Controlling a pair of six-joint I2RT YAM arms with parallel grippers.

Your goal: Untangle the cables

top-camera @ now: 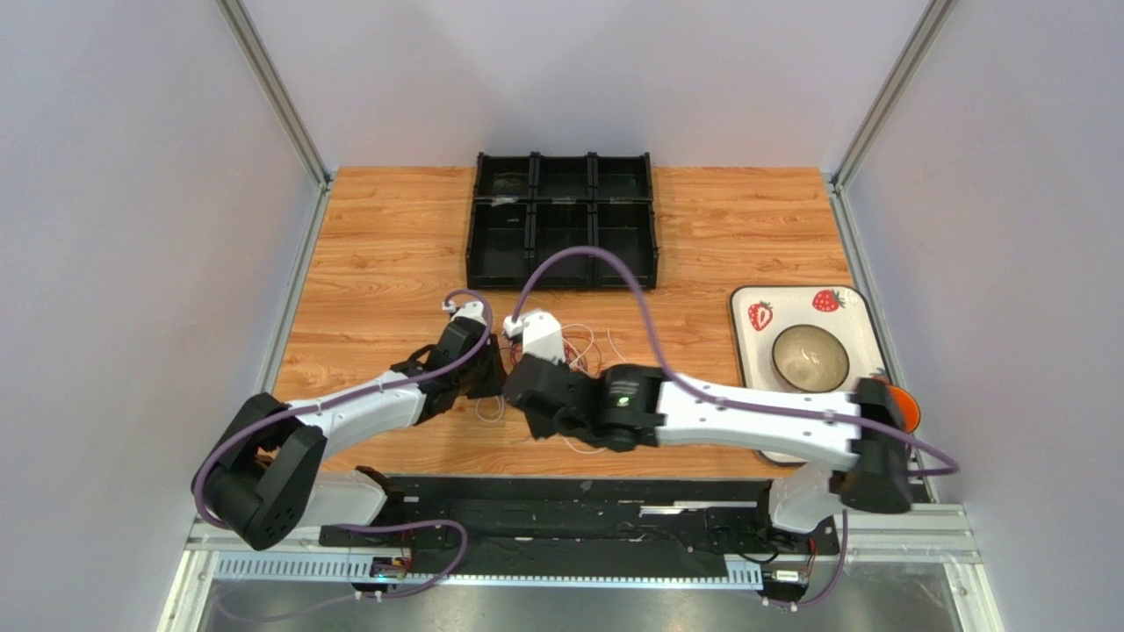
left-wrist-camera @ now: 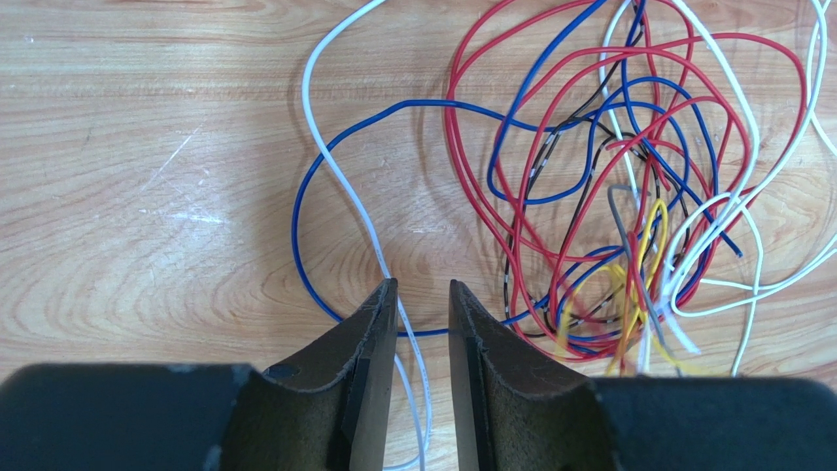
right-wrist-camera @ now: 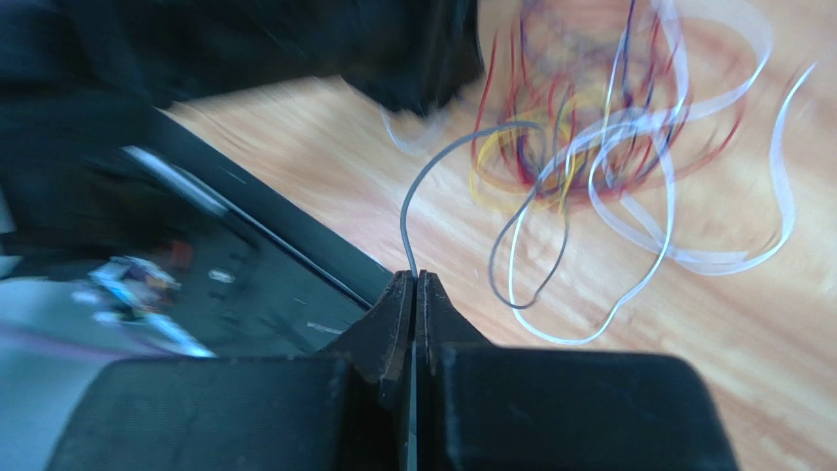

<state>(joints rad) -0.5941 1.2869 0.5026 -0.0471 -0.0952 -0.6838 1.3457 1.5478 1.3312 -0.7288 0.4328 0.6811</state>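
The cables [left-wrist-camera: 609,196] lie as a tangle of red, blue, white, yellow and dark wires on the wooden table. In the top view only a few loops [top-camera: 591,349] show beside the arms. My left gripper [left-wrist-camera: 422,285] is open by a narrow gap just above the table. A white cable [left-wrist-camera: 344,186] and a blue loop [left-wrist-camera: 305,255] pass between its fingers, and neither is pinched. My right gripper [right-wrist-camera: 415,275] is shut on a grey cable [right-wrist-camera: 422,186] that arcs up and back into the blurred tangle [right-wrist-camera: 580,128]. Both grippers [top-camera: 491,375] [top-camera: 521,389] meet at the table's middle front.
A black compartment tray [top-camera: 563,217] stands at the back centre. A strawberry-print plate [top-camera: 739,345] holding a bowl [top-camera: 809,356] sits at the right, with an orange object [top-camera: 905,402] by the right arm's base. The black base rail [top-camera: 567,507] runs along the near edge.
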